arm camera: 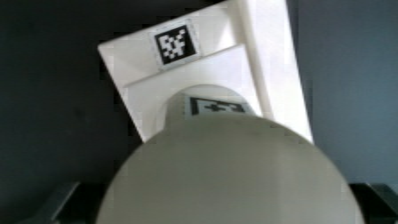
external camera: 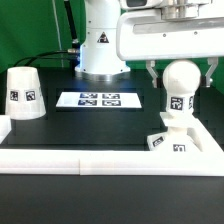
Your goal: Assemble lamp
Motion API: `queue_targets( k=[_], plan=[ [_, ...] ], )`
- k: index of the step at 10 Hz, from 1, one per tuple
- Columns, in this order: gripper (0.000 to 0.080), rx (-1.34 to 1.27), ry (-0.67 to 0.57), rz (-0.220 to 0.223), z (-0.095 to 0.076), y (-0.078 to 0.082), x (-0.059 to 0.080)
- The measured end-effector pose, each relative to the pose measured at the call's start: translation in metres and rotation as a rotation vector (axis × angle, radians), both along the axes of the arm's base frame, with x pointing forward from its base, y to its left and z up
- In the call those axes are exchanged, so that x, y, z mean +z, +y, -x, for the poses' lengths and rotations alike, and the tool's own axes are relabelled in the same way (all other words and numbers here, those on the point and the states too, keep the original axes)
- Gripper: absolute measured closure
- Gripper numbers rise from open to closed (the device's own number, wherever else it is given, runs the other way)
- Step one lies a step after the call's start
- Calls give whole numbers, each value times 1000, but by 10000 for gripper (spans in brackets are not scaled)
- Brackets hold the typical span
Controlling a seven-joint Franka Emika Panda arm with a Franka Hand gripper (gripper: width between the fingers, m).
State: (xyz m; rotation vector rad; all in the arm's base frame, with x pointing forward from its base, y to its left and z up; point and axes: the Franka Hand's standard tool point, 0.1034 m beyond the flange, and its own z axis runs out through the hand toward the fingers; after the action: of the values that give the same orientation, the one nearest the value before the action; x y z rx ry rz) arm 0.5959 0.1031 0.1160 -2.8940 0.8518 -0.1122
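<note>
Exterior view has the pincer [external camera: 180, 74] hanging with one finger on either side of the bulb [external camera: 181, 88]. The bulb stands upright on the base block [external camera: 170, 141] right below the pincer, and honestly I can't tell if the fingers are squeezing it or just flanking it. The shade [external camera: 22, 96] sits well off to the exterior view's left of the pincer, with the marker board [external camera: 98, 99] in between.
</note>
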Motion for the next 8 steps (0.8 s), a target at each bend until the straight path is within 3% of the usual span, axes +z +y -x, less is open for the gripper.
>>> queue_targets(
  k=[3, 7, 8],
  plan=[
    [222, -254, 32, -43, 1, 3, -1],
    [222, -376, 51, -80, 1, 0, -2],
    [143, -375, 51, -80, 1, 0, -2]
  ],
)
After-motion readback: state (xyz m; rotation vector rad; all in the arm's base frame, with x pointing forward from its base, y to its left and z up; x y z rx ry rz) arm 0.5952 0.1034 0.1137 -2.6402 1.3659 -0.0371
